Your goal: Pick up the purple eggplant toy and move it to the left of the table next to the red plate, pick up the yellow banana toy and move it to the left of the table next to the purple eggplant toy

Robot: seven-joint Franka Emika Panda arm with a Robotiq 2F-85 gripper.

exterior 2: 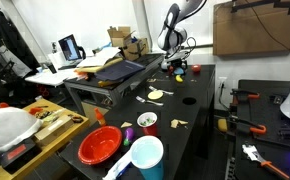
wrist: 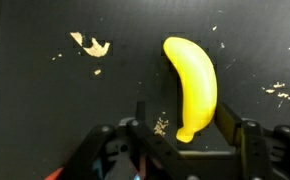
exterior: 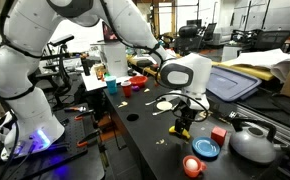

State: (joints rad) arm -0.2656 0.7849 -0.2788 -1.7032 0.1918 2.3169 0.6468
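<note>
The yellow banana toy (wrist: 191, 80) lies on the black table (wrist: 45, 110) with its lower end between my jaws. My gripper (wrist: 185, 112) is open around it, low over the tabletop; one finger is close against the banana and the other stands apart. In one exterior view the gripper (exterior: 183, 122) (exterior 2: 177, 68) is down at the table's far part. The purple eggplant toy (exterior 2: 128, 131) lies next to the red plate (exterior 2: 99, 145) at the near end of the table in that view.
A pale round disc (exterior: 164, 104) lies near the gripper. A blue plate (exterior: 206, 148), an orange-red cup (exterior: 192, 166), a red cube (exterior: 218, 134) and a grey kettle (exterior: 253, 143) stand beside it. A light blue cup (exterior 2: 145, 156) stands by the red plate. Crumbs (wrist: 89, 45) dot the tabletop.
</note>
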